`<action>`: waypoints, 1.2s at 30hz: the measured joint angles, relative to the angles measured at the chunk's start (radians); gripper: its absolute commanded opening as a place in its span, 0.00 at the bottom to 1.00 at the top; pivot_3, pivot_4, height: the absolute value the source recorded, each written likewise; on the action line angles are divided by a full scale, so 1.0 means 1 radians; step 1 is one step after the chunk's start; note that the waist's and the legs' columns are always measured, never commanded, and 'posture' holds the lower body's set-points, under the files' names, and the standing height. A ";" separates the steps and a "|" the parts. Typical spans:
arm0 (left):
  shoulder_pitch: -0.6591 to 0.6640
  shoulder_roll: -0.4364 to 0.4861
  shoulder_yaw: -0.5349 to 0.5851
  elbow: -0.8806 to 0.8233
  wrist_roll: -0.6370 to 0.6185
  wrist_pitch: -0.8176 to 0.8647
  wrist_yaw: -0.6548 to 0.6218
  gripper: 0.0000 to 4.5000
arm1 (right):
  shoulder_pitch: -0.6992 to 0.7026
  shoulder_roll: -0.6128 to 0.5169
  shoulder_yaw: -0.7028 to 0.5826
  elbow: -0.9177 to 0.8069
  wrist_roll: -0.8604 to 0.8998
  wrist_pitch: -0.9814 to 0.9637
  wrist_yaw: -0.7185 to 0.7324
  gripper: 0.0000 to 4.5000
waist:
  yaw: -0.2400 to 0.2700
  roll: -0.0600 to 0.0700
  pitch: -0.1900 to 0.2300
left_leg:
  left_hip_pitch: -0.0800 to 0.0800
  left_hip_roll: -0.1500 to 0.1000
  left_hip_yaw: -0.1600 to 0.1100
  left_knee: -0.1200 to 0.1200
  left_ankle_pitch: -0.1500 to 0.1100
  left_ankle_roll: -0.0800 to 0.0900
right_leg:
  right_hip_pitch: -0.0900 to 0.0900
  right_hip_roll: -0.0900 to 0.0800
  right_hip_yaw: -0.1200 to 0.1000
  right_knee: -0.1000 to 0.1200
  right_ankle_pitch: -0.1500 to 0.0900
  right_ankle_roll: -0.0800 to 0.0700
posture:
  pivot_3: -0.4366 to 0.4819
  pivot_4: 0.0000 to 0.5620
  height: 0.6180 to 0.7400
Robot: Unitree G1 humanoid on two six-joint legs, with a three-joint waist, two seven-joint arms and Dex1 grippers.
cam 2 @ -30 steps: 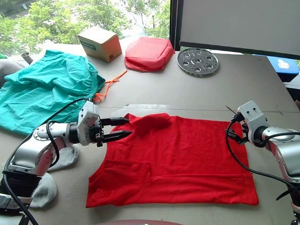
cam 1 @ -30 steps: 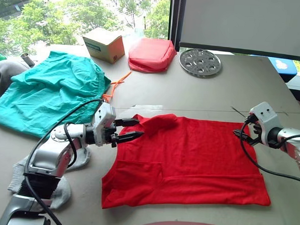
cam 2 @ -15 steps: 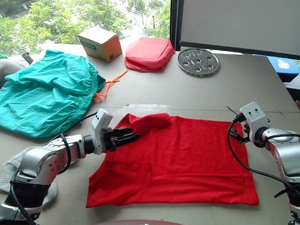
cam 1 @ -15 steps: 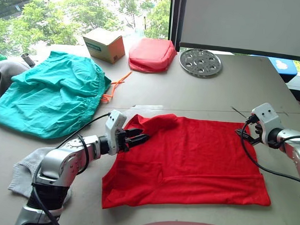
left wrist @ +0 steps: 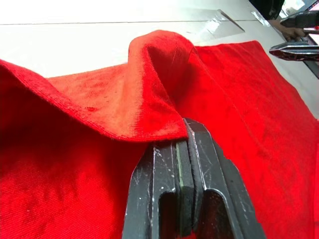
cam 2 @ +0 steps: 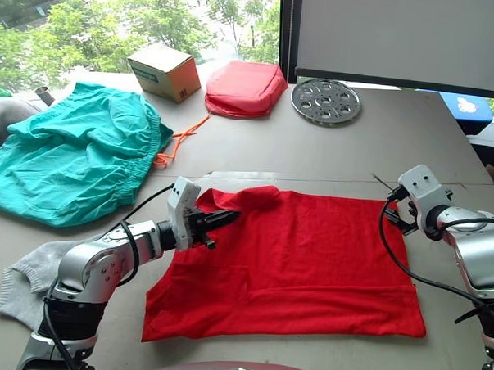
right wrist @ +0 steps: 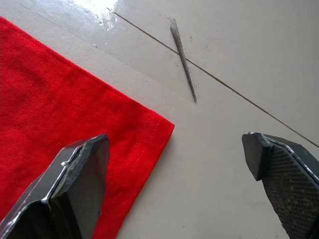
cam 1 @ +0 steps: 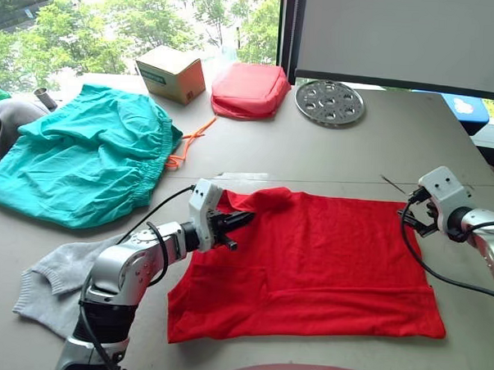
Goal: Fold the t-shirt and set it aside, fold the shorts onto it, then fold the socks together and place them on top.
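The red t-shirt (cam 1: 317, 262) lies spread flat on the table's near middle, with a raised fold at its far left corner (left wrist: 159, 64). My left gripper (cam 1: 239, 221) is at that corner, fingers (left wrist: 199, 169) shut on the shirt's edge just below the fold. My right gripper (right wrist: 174, 142) stands open over the shirt's far right corner (right wrist: 162, 127), one finger on either side of it. The teal shorts (cam 1: 76, 153) lie crumpled at the left with the orange drawstring (cam 1: 191, 142) trailing out. The grey socks (cam 1: 58, 279) lie at the near left, partly under my left arm.
Along the table's far side stand a cardboard box (cam 1: 171, 73), a red padded pouch (cam 1: 249, 88) and a perforated metal disc (cam 1: 330, 102). A grey cloth (cam 1: 3, 125) lies at the far left edge. Bare table (cam 1: 314, 155) runs between the shirt and these things.
My left gripper has moved right onto the shirt's far left corner and shut there, uncovering more of the socks. The right gripper has stayed open at the far right corner.
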 measured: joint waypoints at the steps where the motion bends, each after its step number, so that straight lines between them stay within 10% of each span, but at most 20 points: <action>1: 0.000 0.002 0.008 0.000 -0.003 0.000 -0.004 0.02 | -0.012 0.004 0.000 0.005 0.006 0.016 0.004 1.00 | 0.000 0.000 0.000 | 0.000 0.000 0.000 0.000 0.000 0.000 | 0.000 0.000 0.000 0.000 0.000 0.000 | 0.48 0.27 0.99; 14: 0.051 -0.030 0.043 -0.116 -0.060 0.017 0.021 0.02 | -0.254 0.084 0.007 0.254 0.066 0.245 0.015 1.00 | 0.000 0.000 0.000 | 0.000 0.000 -0.001 0.000 0.000 0.000 | 0.000 0.000 0.000 0.000 0.000 -0.001 | 0.48 0.27 0.99; 32: 0.109 -0.062 0.049 -0.176 -0.087 0.020 0.083 0.02 | -0.247 0.100 0.004 0.291 0.153 0.258 0.119 1.00 | -0.001 0.000 0.000 | 0.000 0.000 -0.002 0.000 0.000 0.000 | 0.000 0.000 0.000 0.000 0.000 0.000 | 0.48 0.27 0.99; 36: 0.109 -0.061 0.049 -0.176 -0.088 0.020 0.083 0.00 | -0.244 0.100 0.004 0.289 0.156 0.251 0.120 0.72 | -0.001 0.000 0.000 | 0.000 0.000 -0.003 0.000 0.000 0.000 | 0.000 0.000 0.000 0.000 0.000 0.000 | 0.48 0.27 0.99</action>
